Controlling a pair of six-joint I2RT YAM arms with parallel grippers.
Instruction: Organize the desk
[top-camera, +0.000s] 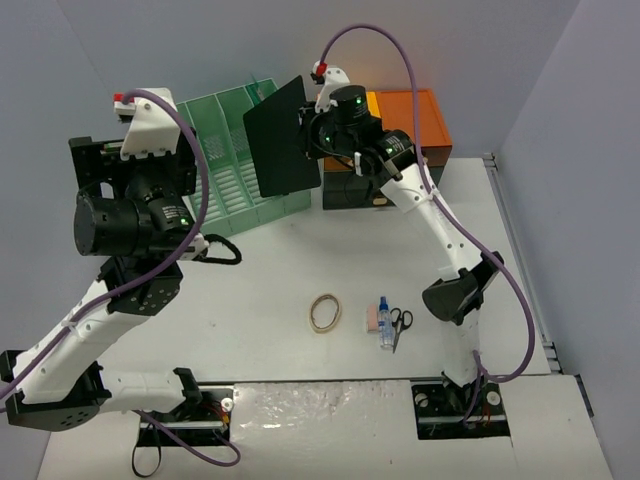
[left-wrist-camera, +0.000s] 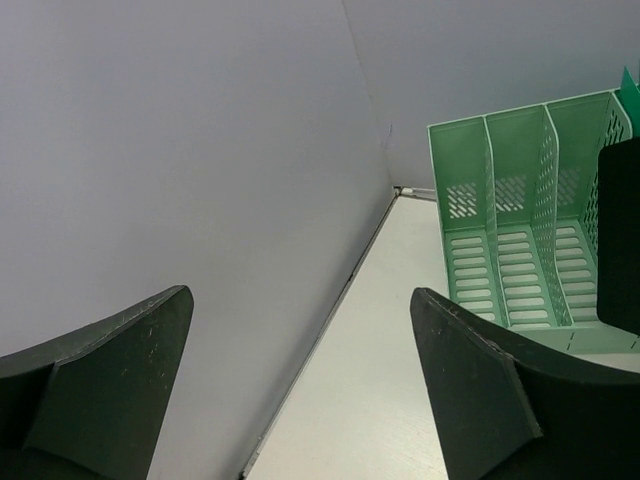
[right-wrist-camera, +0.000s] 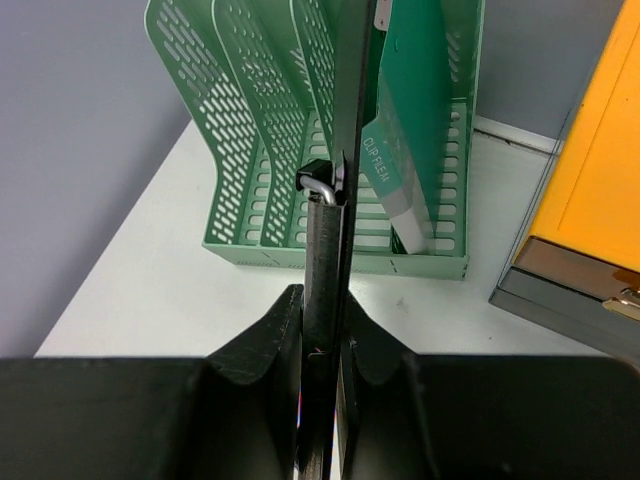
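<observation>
The right wrist view showed the right gripper (right-wrist-camera: 322, 305) clamped on a black clipboard (right-wrist-camera: 350, 100), edge-on at centre frame; the left gripper (left-wrist-camera: 300, 300) gaped empty. The white desk (top-camera: 250, 300) filled the overhead view's middle, grey walls (top-camera: 450, 50) behind.

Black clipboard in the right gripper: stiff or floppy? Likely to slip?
Probably stiff: the black clipboard looks flat though the right gripper pinches only one edge. Likely light: edge-on in the wrist view it is thin. It may pivot in the grip, since the broad panel reaches far past the fingers toward the green file rack.
</observation>
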